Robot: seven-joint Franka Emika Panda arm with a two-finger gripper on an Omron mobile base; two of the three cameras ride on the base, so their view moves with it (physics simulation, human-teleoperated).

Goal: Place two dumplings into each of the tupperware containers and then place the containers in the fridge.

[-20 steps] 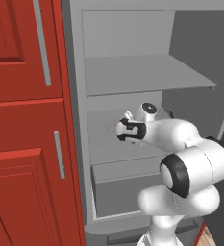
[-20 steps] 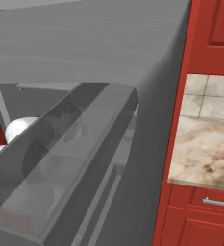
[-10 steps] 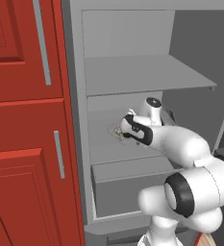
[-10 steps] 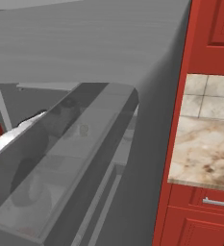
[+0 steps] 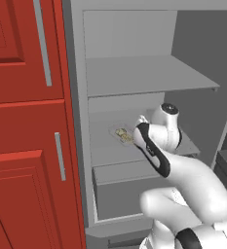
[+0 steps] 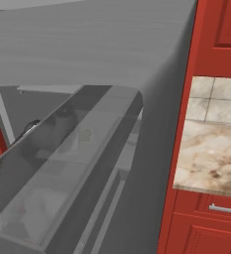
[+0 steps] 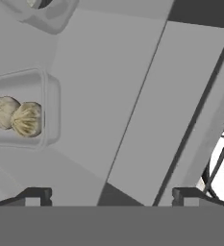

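Observation:
A grey tupperware container (image 7: 22, 113) holding two tan dumplings (image 7: 18, 116) lies flat on the fridge's middle shelf (image 5: 105, 146), at the left of the hand view. The same container (image 5: 123, 135) sits just left of my wrist in the left base view. A second container (image 7: 48, 17) lies at the hand view's top left corner, with a bit of a dumpling (image 7: 35, 3) showing in it. My gripper (image 7: 111, 194) is open, nothing between its fingertips (image 7: 36, 194), and stands apart from both containers. The fridge (image 5: 134, 73) stands open.
Red cabinets (image 5: 27, 121) with long handles flank the fridge on the left. The open fridge door (image 6: 87, 59) with its see-through door shelf (image 6: 62, 168) blocks the right base view. A marble counter (image 6: 211, 158) lies to the right. A closed drawer (image 5: 120, 189) sits below the shelf.
The gripper, which was at the container a second ago, has let go and drawn off to the right. The container now rests on the shelf, and the arm's elbow has swung lower.

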